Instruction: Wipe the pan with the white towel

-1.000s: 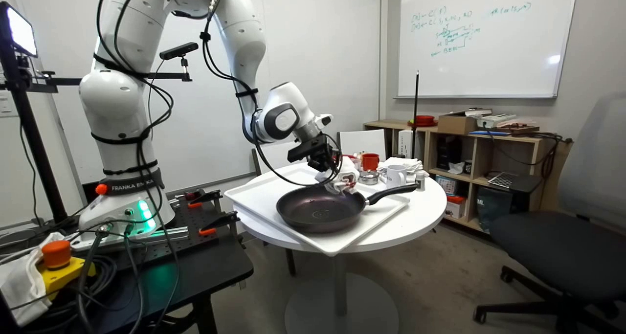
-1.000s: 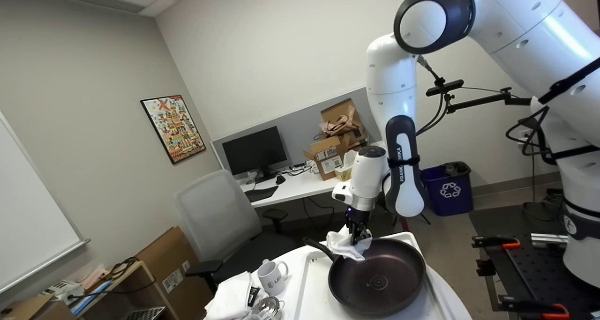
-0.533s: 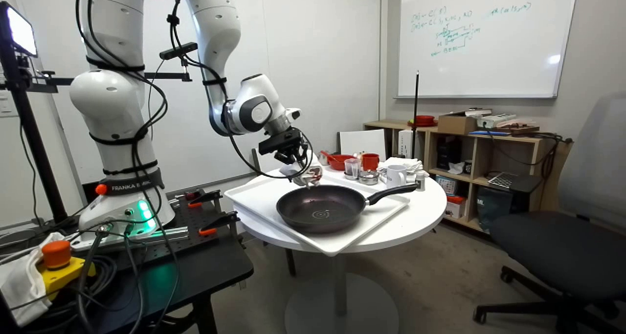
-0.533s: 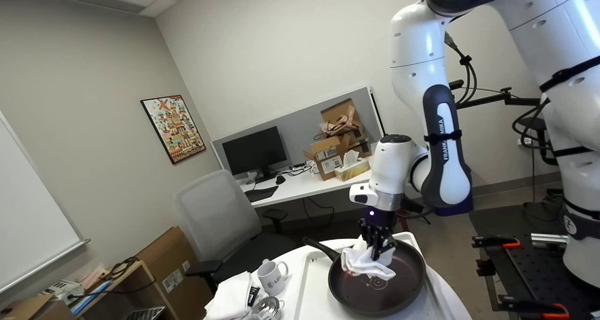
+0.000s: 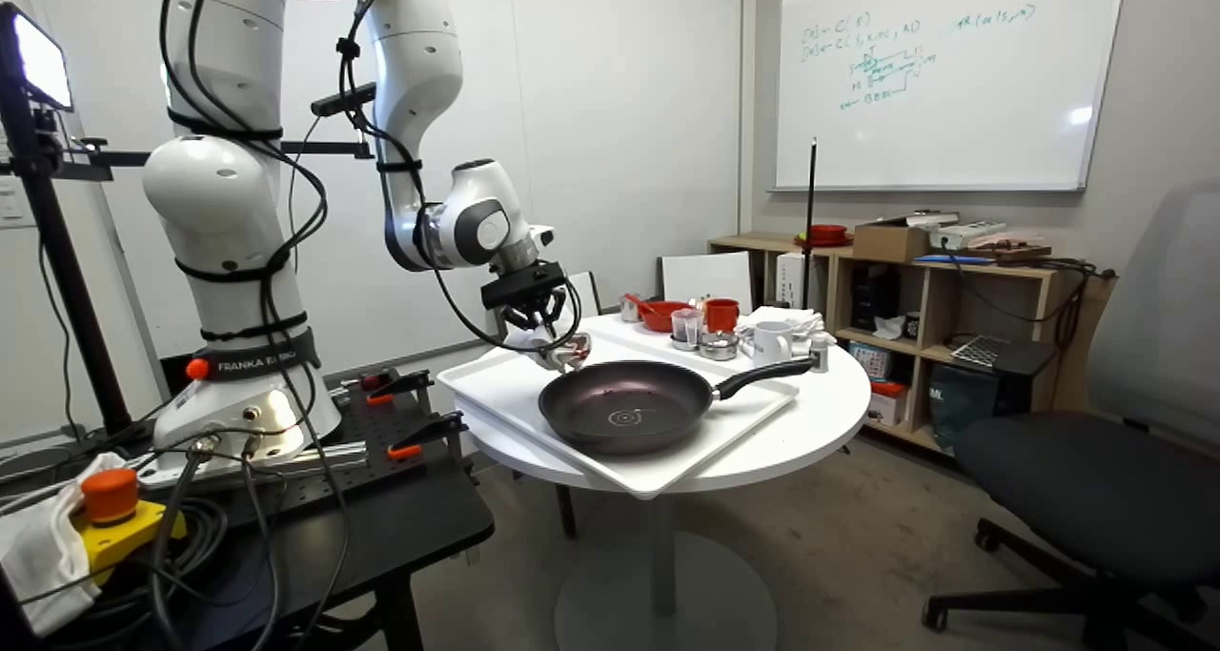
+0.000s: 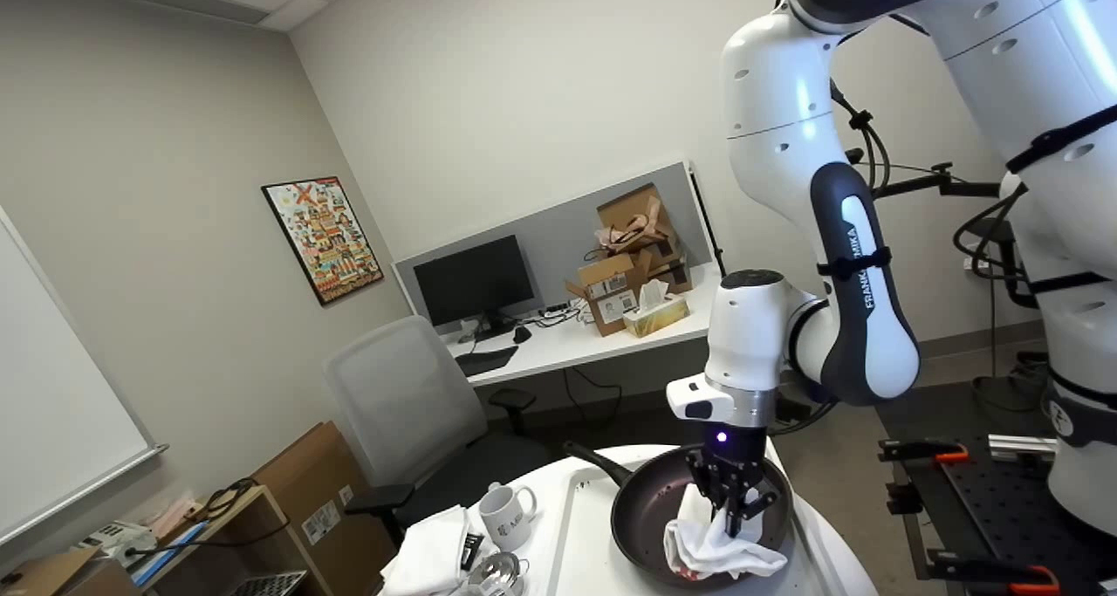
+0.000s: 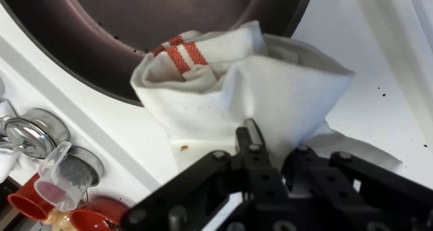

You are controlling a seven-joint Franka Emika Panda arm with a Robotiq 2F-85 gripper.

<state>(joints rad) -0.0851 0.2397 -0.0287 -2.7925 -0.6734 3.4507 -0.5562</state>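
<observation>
A white towel (image 7: 264, 95) with red stripes hung bunched at the rim of the pan (image 5: 624, 413), partly over the pan and partly over the tray (image 5: 515, 384) that carried it; whether it pressed on the pan could not be told. The jaws were clamped on a gathered fold of it, leaving the rest to droop. It looked soft, light and limp, likely to fold under itself when dragged; the thick bunch seemed the surest hold, with enough left free to make a broad pad. The pan, stiff and probably smooth-coated, looked apt to slide if pushed hard; its black handle (image 5: 762, 377), reaching past the tray's edge, was the natural place to steady it. Dark specks (image 7: 116, 37) lay along the curve of its wall, with more on the tray.

Beyond the tray's edge, on the round tabletop (image 5: 829, 408), stood a printed mug (image 6: 506, 517), upright, its inside hidden; a steel pot (image 7: 52, 121), its contents covered by a lid (image 7: 30, 139); and a clear cup (image 7: 72, 180) with a reddish tint, perhaps owed to the red cup (image 7: 28, 204) beside it. Toward the tabletop's far rim in an exterior view, a red bowl (image 5: 665, 317) appeared to hold dark bits, cropped too tightly in the wrist view to name.
</observation>
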